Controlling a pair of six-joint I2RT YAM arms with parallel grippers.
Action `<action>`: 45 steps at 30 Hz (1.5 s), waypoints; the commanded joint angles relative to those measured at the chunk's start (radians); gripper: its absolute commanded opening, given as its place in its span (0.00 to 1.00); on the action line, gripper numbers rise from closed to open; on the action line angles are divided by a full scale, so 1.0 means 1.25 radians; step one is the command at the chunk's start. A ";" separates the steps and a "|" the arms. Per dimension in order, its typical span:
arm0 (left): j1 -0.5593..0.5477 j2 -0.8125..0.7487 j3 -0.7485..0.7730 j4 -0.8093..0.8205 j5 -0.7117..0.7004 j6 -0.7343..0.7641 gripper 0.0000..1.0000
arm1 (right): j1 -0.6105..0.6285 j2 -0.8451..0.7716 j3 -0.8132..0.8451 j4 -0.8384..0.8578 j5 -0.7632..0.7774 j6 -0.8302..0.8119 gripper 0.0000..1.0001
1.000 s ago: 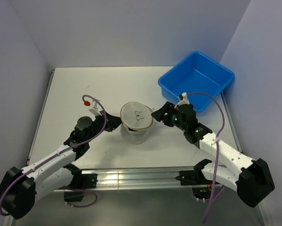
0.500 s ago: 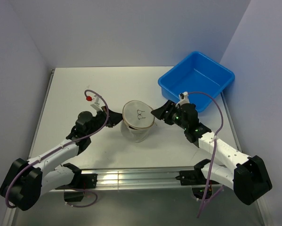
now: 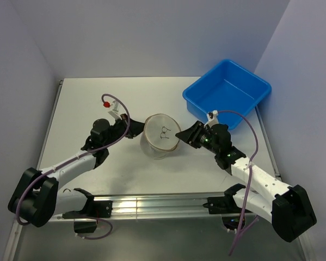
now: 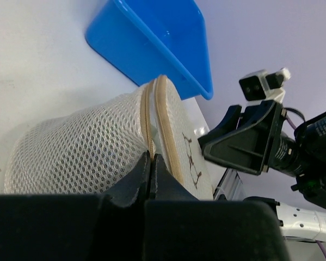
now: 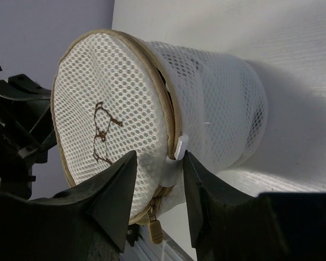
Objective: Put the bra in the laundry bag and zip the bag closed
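Note:
The laundry bag (image 3: 160, 137) is a whitish mesh cylinder with a tan rim, lying tilted on the table, its round face with a dark mark turned up. My left gripper (image 3: 134, 132) is at its left side. In the left wrist view this gripper (image 4: 152, 156) is shut, its tips pinching the tan zip seam of the bag (image 4: 81, 147). My right gripper (image 3: 180, 135) is at the bag's right edge. In the right wrist view its jaws (image 5: 160, 163) have closed partway onto the rim and a white tab (image 5: 182, 145), above the tan zip pull (image 5: 155, 231). The bra is hidden.
A blue plastic bin (image 3: 228, 92) stands at the back right, just behind my right arm, and shows in the left wrist view (image 4: 152, 38). The table's metal front rail (image 3: 152, 206) runs between the arm bases.
My left gripper has pushed forward and to the right, carrying the bag's left edge with it, so the bag stands a little farther back. The right jaws have narrowed onto the rim.

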 commanded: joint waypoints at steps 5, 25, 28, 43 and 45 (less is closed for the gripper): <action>0.003 0.043 0.095 0.024 0.012 0.025 0.09 | -0.003 -0.031 -0.010 0.046 0.007 0.049 0.34; -0.200 -0.337 0.069 -0.405 -0.300 0.020 0.63 | 0.006 -0.023 -0.027 0.111 0.110 0.149 0.02; -0.350 -0.292 0.062 -0.369 -0.348 -0.013 0.49 | 0.016 -0.014 -0.021 0.101 0.118 0.144 0.00; -0.496 0.026 0.086 -0.139 -0.430 -0.122 0.51 | 0.052 -0.040 -0.053 0.096 0.185 0.135 0.00; -0.496 0.065 0.087 -0.115 -0.425 -0.127 0.52 | 0.055 -0.039 -0.057 0.097 0.184 0.135 0.00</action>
